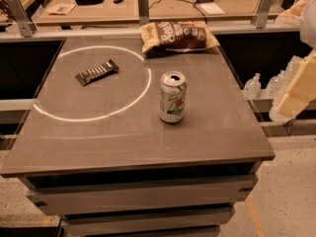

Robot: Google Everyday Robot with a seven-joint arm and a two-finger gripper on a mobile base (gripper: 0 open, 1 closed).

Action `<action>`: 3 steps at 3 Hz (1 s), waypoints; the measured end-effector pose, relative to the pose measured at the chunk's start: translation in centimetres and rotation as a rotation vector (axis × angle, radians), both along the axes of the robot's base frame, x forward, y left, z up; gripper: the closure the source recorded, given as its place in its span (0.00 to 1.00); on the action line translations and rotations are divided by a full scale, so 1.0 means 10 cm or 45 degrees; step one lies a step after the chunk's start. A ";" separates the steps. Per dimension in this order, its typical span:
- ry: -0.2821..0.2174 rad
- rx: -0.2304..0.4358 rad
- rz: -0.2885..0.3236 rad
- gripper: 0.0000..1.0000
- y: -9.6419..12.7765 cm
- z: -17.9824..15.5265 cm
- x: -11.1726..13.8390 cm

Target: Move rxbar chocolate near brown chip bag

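Rxbar chocolate: the rxbar chocolate (97, 72) lies flat on the left half of the worktop (123, 137), inside a pale ring (94, 116) marked on the surface. It is turned on a slant, with its right end farther away.
Brown chip bag: the brown chip bag (178, 36) rests at the far edge, right of centre, well apart from the bar.
Soda can: the soda can (172, 97) stands upright near the middle, to the near right of the bar and on the near side of the bag.
Gripper: the gripper (299, 88) is at the right edge of the view, off the worktop and well apart from the bar. I cannot tell whether it is wide, narrow or holding anything.
Step in hand: most likely the reach toward the bar, as nothing has been picked up yet.
Doing it well: come in over the can, not through it. Turn the wrist to match the bar's slant and close across its narrow width. The wrapper is thin, so go right down to the surface before closing.
Carrying: lift only a little and travel far and right; that line passes on the far side of the can.
Setting down: place it on bare worktop just beside the bag's near-left corner, not on the crinkly bag.
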State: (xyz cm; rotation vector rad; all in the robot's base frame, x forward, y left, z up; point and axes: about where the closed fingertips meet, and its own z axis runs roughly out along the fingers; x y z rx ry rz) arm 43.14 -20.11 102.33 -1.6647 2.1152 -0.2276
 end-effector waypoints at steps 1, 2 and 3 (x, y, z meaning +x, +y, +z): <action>0.000 0.000 0.000 0.00 0.00 0.00 0.00; -0.068 -0.009 0.108 0.00 0.08 0.14 -0.03; -0.168 -0.119 0.336 0.00 0.32 0.33 -0.10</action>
